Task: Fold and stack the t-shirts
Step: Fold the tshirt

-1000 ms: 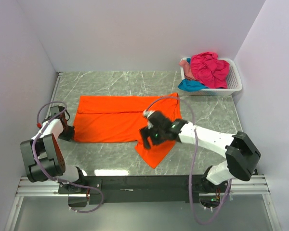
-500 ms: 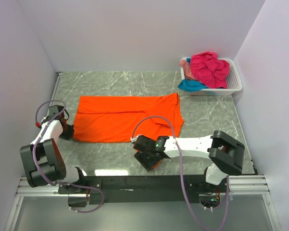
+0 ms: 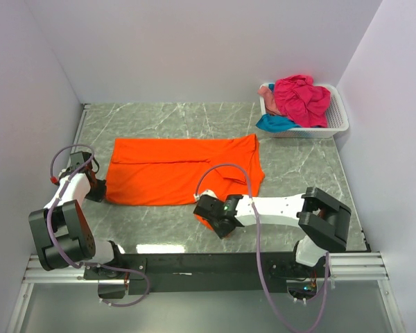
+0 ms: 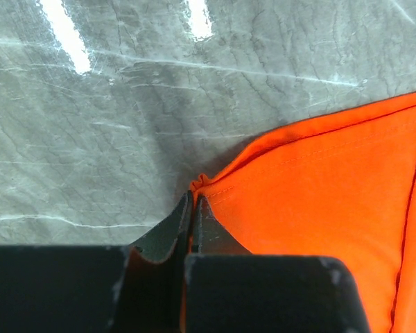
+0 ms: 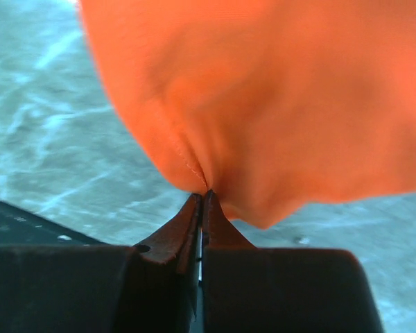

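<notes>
- Top external: orange t-shirt (image 3: 173,173) lies spread on the table (image 3: 166,118), left of the basket (image 3: 340,114) holding the other t-shirts (image 3: 301,97).
- Left wrist: left hand (image 4: 193,202) clenched on its corner.
- Right wrist: right hand (image 5: 202,199) pinches its hem tight.

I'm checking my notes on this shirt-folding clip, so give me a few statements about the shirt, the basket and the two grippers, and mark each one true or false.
1. The right gripper is shut on the near edge of the orange shirt. True.
2. The left gripper hangs open above the table. False: it is shut on a corner of the orange shirt.
3. The basket stands at the table's far right corner. True.
4. The basket is empty. False: it holds bunched magenta cloth and teal cloth.
</notes>
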Robot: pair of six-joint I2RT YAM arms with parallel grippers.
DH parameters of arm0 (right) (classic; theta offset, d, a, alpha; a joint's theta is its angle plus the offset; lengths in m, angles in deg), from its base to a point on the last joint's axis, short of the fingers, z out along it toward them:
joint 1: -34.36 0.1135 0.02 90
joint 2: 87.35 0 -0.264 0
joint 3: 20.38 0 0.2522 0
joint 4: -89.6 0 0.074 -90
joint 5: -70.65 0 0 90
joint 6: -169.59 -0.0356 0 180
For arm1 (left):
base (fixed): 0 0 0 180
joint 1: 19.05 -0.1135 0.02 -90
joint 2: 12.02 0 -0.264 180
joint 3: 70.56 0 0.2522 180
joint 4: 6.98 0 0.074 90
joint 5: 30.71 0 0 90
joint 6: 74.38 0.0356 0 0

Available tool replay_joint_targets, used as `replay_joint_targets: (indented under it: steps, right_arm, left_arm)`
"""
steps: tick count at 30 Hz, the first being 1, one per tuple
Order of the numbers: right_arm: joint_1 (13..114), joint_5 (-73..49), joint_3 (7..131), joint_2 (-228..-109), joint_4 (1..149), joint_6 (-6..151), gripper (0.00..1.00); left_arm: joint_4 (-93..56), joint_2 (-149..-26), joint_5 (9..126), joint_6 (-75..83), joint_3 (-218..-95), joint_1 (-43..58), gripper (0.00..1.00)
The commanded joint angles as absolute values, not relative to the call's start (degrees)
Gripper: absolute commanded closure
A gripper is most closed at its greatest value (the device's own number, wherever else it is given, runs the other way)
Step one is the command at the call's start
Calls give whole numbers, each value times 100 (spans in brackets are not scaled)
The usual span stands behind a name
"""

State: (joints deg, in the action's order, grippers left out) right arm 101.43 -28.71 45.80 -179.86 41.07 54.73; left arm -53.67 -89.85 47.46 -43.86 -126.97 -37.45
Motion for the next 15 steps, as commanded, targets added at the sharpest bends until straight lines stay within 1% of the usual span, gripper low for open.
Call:
replay_joint_targets:
  steps: [1,5,8,15]
  right_arm:
    - [9880,-3323,4866,-17639,3700,5436,100]
    - [9493,-3253,5147,-17314,3348,5568,100]
    - [9072,-2955,5252,-17007,3269,5726,100]
    - [8193,-2937,5797,-16970,3066,6113,100]
  left_arm:
    - [-5457,-8814,4734,-4485,-12914,-3733,99]
    - [-5537,-8787,4918,-4458,-13046,-3716,99]
    - [-5615,-8805,4989,-4511,-13187,-3690,99]
    - [-5721,-9050,5033,-4608,-13739,-3593,99]
